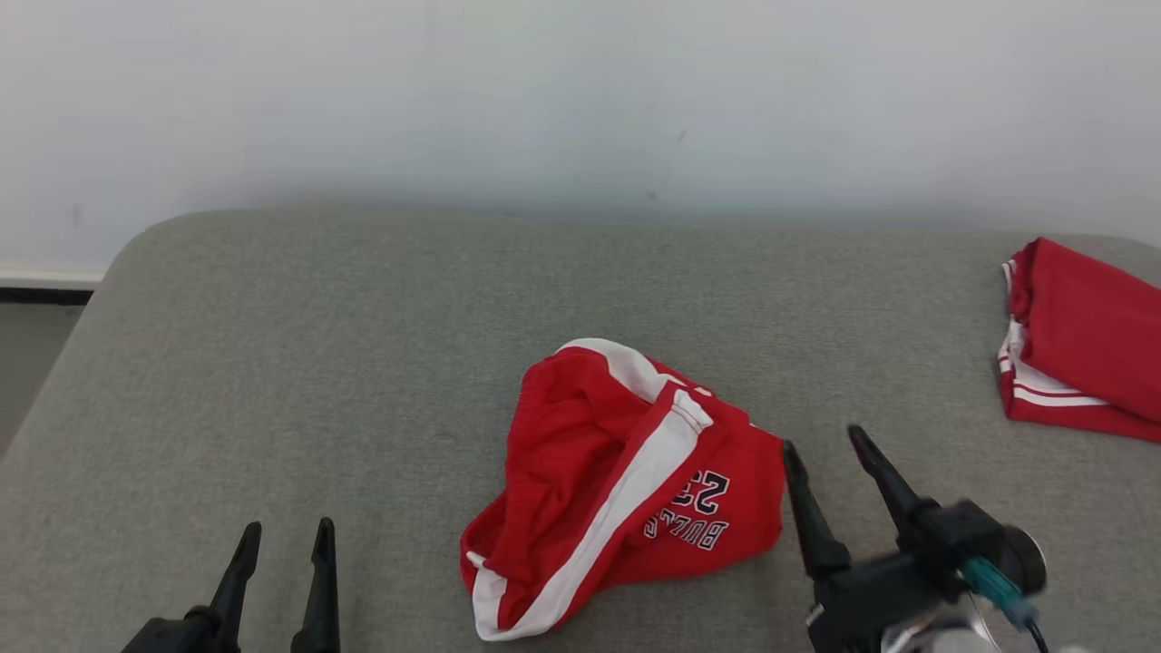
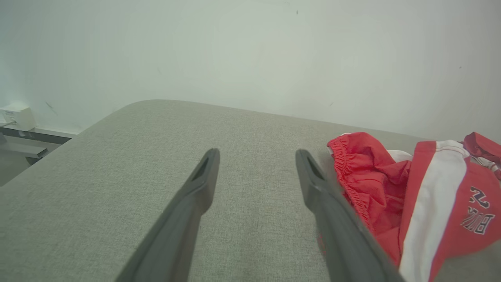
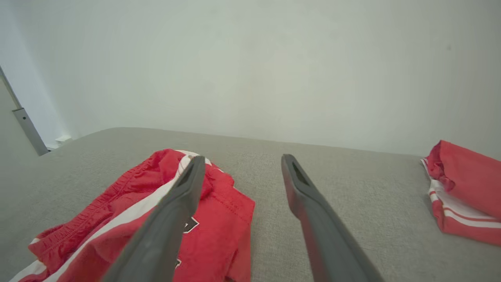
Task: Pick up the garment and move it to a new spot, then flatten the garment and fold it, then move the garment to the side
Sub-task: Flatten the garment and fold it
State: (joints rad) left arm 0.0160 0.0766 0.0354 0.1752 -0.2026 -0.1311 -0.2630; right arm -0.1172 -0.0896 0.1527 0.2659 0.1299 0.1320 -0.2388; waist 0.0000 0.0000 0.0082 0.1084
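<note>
Plainly, one grey padded worktop (image 1: 317,363) carries two red garments: the crumpled garment (image 1: 617,490) near centre and a folded garment (image 1: 1079,345) at 3 o'clock. Two hands, both spread and empty: left hand (image 1: 287,526) at 7 o'clock, right hand (image 1: 822,440) at 5 o'clock, just beside the crumpled garment.

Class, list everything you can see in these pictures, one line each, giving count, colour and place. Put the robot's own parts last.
crumpled garment: one, red with white stripe and dark lettering, middle of the padded surface
folded garment: one, red with white trim, far right of the surface
padded surface: one, grey, under both garments
wall: one, white, behind the surface
left gripper: one, black, lower left, jaws open
right gripper: one, black, lower right, jaws open, beside the crumpled garment
</note>
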